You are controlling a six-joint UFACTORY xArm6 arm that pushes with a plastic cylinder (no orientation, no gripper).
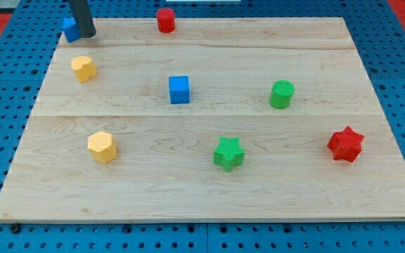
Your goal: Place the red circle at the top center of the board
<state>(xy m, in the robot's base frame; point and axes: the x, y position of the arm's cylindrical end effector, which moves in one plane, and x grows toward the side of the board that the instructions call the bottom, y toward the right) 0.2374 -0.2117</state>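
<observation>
The red circle (165,20), a short red cylinder, stands near the board's top edge, a little left of centre. My tip (87,34) is at the top left corner of the board, touching or just right of a blue block (69,29) that the rod partly hides. The tip is well to the left of the red circle, with bare wood between them.
On the wooden board (202,190): a yellow block (84,69) at upper left, a yellow hexagon (103,147) at lower left, a blue cube (179,89) mid-board, a green cylinder (282,94) at right, a green star (228,153) at lower centre, a red star (346,144) at far right.
</observation>
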